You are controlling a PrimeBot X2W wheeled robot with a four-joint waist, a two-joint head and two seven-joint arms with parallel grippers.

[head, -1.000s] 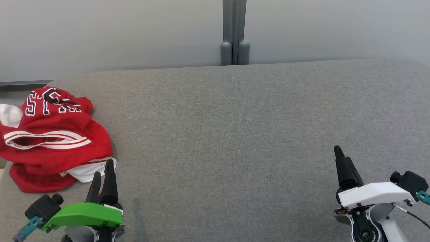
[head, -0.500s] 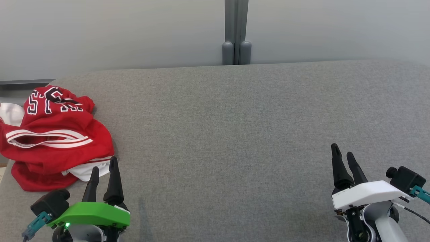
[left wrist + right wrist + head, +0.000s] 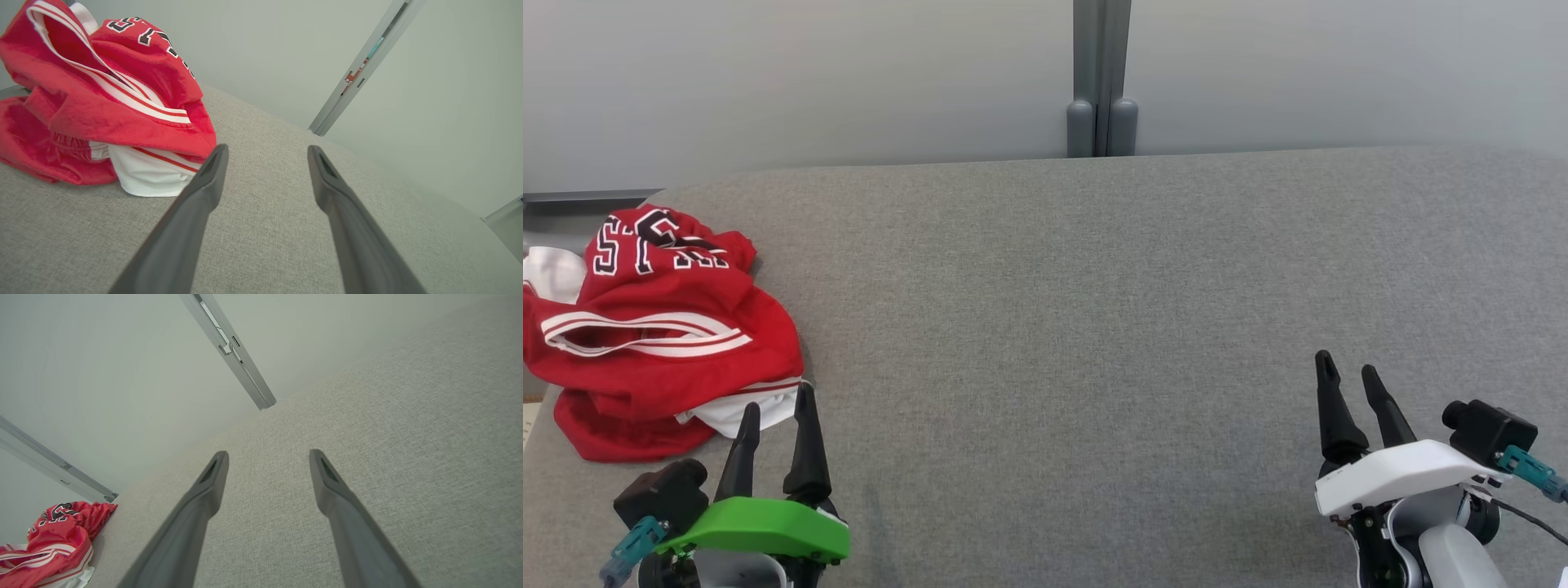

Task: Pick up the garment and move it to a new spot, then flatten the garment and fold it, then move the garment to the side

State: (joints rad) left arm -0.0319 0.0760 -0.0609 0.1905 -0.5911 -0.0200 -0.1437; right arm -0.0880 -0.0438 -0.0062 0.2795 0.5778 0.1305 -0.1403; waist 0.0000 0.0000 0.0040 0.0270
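The garment [image 3: 658,327] is a crumpled red jersey with white stripes and black-and-white lettering, heaped at the left end of the grey cushioned surface [image 3: 1094,310]. In the left wrist view the garment [image 3: 102,102] lies just left of the fingers, its white hem beside the left fingertip. My left gripper [image 3: 778,396] is open at the heap's near right edge, with nothing between its fingers. My right gripper [image 3: 1346,363] stands open over bare fabric at the lower right, far from the garment [image 3: 61,539].
A pale wall with a grey vertical post [image 3: 1101,77] rises behind the surface. The surface's left edge falls away just beyond the heap. Bare grey fabric stretches from the heap to the right gripper.
The head view has drifted slightly. My left gripper has turned so its two fingers stand apart side by side. My right gripper has turned likewise and shifted a little left.
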